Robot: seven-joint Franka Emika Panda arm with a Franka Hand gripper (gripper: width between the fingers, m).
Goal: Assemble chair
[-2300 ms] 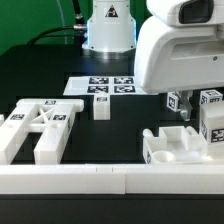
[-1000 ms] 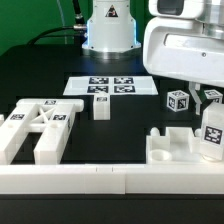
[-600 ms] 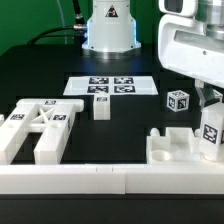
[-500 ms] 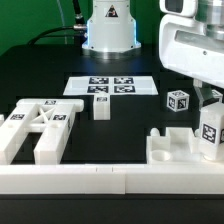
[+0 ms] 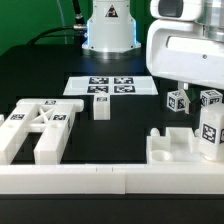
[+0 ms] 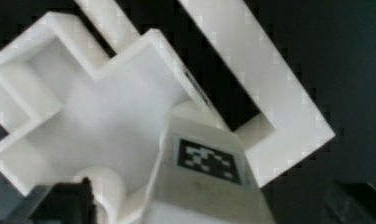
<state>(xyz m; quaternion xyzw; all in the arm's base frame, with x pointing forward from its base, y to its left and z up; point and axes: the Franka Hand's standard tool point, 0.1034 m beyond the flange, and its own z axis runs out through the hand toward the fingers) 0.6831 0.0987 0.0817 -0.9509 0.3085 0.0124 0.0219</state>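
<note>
End effector (image 6: 203, 204) spread wide, holding nothing; fingers flank upright tagged leg (image 5: 211, 131), gap each side. Leg stands against seat block (image 5: 168, 146) on bench (image 5: 120, 130), exterior view's right. Step, likely: fitting leg. Next: close squarely on leg without tipping it.

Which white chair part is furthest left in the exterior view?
The slotted back frame, the wide flat piece lying by itself at that edge.

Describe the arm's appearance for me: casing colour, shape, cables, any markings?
Glossy white, rounded casing on the arm; the white base bears a small dark emblem and a bluish ring. The fingers look dark and blurred. What look like dark cables sit behind the base.
</note>
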